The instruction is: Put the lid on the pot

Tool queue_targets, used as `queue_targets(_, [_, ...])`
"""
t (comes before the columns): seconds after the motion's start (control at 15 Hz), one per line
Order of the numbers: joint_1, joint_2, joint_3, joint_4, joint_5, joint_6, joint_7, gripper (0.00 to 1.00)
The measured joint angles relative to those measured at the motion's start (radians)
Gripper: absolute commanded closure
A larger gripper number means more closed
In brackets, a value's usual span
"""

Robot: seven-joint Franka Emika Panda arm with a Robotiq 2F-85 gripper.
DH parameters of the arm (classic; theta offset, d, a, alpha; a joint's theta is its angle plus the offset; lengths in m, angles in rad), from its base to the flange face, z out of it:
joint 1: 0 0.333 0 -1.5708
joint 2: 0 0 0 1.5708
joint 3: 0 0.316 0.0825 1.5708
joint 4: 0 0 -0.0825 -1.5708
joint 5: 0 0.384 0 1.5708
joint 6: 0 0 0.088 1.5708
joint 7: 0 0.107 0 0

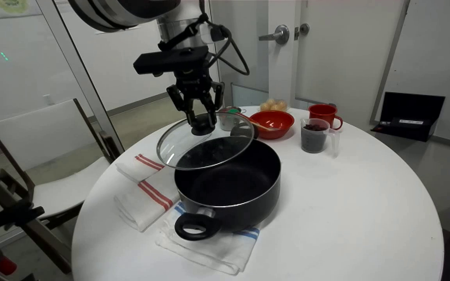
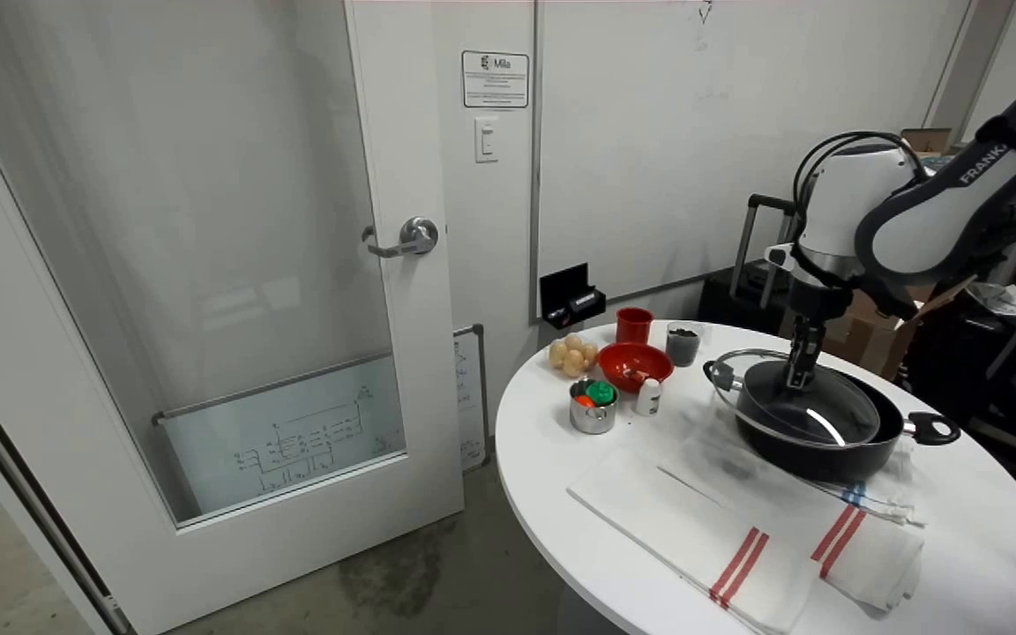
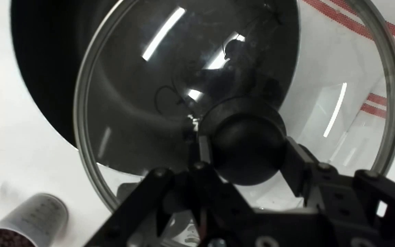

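Observation:
The clear glass lid with its metal rim hangs over part of the black pot. My gripper is shut on the lid's dark knob; the fingers sit on both sides of it in the wrist view. The lid is off-centre and looks slightly tilted. Part of the open pot shows beyond its rim at the upper left. In an exterior view, the lid overlaps the pot. I cannot tell whether the rims touch.
Folded towels with red stripes lie beside the pot; a blue-striped towel lies under it. A red bowl, measuring cup, red mug, metal cup, white bottle and round pale items stand nearby.

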Motion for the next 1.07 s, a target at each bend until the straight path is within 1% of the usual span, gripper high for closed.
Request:
queue_targets(0.27, [-0.055,0.000,-0.002,-0.002,0.041,0.005,0.000,0.74])
queue_targets(0.47, [-0.081,0.000,-0.003,-0.001,0.062,0.005,0.000,0.74])
queue_targets(1.07, [-0.117,0.001,-0.009,0.002,0.107,0.001,0.000,0.74])
